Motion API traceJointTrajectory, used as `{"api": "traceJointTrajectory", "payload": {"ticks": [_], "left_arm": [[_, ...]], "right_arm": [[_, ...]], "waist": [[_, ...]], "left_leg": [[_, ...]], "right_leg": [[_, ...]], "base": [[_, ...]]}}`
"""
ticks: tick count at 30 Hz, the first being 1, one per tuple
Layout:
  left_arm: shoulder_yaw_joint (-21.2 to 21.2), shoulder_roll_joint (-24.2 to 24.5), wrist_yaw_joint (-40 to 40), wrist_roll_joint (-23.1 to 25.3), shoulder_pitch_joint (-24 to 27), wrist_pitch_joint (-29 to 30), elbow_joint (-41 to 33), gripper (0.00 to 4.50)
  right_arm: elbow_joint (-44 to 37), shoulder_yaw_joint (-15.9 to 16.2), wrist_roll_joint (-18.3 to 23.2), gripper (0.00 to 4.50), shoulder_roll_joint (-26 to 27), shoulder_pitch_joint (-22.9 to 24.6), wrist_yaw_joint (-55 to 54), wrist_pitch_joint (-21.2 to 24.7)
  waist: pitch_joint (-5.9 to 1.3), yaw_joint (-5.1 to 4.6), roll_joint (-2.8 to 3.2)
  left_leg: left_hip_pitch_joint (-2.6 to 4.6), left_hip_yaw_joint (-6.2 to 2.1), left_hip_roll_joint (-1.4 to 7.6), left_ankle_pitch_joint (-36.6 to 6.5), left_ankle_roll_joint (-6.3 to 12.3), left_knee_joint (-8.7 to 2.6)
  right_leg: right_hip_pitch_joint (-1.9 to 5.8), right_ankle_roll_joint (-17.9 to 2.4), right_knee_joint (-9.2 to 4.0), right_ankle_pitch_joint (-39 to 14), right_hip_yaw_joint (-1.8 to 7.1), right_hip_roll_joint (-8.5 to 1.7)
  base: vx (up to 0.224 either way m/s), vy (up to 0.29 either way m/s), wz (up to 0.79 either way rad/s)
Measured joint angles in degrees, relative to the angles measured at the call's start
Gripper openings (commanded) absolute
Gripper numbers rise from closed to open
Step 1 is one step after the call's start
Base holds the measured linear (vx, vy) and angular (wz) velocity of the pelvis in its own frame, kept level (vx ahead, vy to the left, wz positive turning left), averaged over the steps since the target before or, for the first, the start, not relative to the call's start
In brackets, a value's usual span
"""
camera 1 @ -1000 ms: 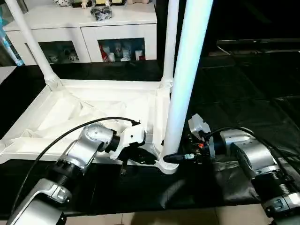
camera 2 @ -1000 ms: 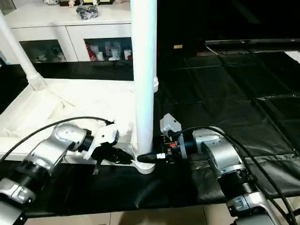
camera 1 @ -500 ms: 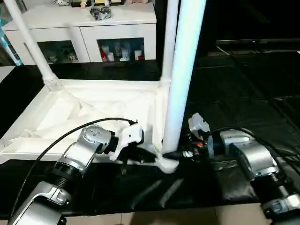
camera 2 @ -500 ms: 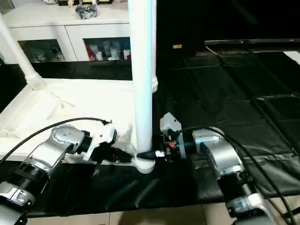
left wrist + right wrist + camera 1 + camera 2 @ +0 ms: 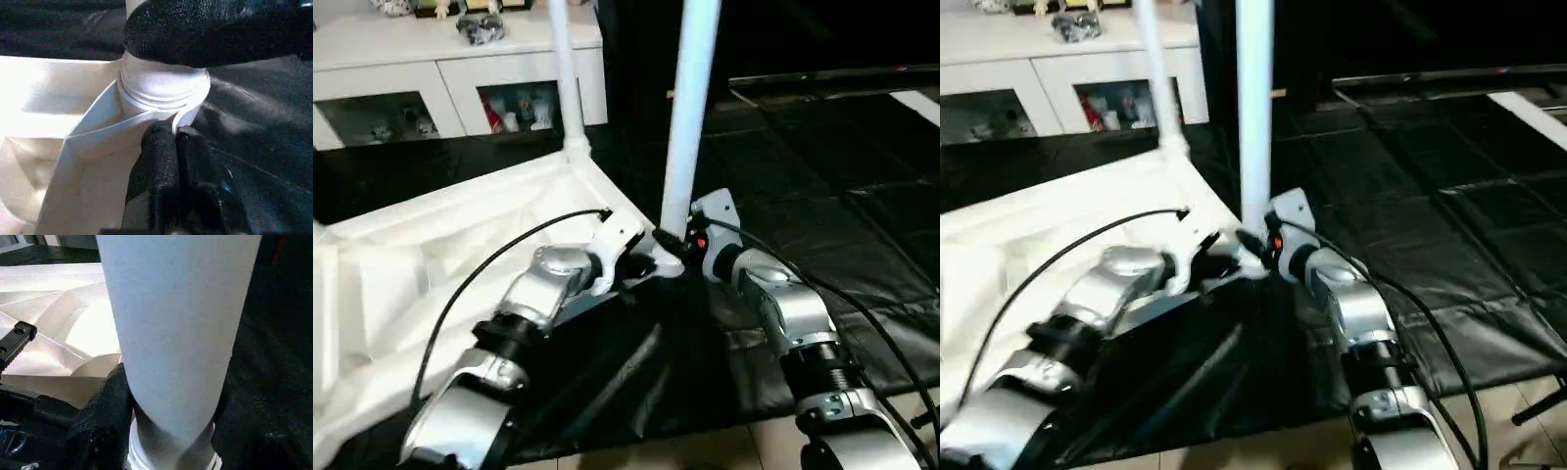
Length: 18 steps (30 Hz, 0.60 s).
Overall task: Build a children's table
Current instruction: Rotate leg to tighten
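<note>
The children's table lies upside down, its white top (image 5: 431, 245) ribbed side up on black sheeting. One white leg (image 5: 561, 69) stands in the far corner. Another leg (image 5: 693, 98) rises from the near corner socket (image 5: 668, 266). My right gripper (image 5: 673, 241) is shut on this leg just above the socket; in the right wrist view the leg (image 5: 176, 323) stands between its black fingers (image 5: 115, 396). My left gripper (image 5: 641, 266) is shut, and its tips (image 5: 175, 134) pinch the thin rim beside the socket, one on each side.
A white cabinet with glass doors (image 5: 460, 69) stands behind the table. Black sheeting (image 5: 842, 176) covers the work table to the right, with a dark rail (image 5: 822, 78) at the back. Black cables loop over both silver forearms.
The table top has swung round, and the held corner with both grippers now sits farther from me. The view has shifted as well. Both grips look unchanged.
</note>
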Motion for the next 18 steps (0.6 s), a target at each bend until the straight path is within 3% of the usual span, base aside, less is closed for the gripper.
{"api": "traceJointTrajectory", "payload": {"ticks": [11, 18], "left_arm": [[-1.3, 2.0, -2.9, 0.5, 0.9, -2.1, -0.9, 0.00], [-3.1, 6.0, -11.1, 0.0, 1.8, -6.7, -1.1, 0.00]], "right_arm": [[-2.3, 0.0, 1.3, 3.55, 0.3, 2.4, 3.1, -0.6], [-4.3, 1.5, 4.4, 4.22, -5.4, 4.5, 14.9, -1.5]], "waist": [[0.00, -0.13, 0.00], [0.01, 0.25, 0.02]], "left_leg": [[0.02, 0.01, 0.03, 0.0, 0.03, -0.01], [0.02, 0.01, 0.03, 0.0, 0.04, 0.00]], "right_leg": [[0.00, 0.0, -0.05, 0.0, 0.02, 0.01], [0.00, 0.0, -0.03, 0.0, 0.02, 0.01]], "base": [[0.000, 0.000, 0.00], [0.000, 0.000, 0.00]]}}
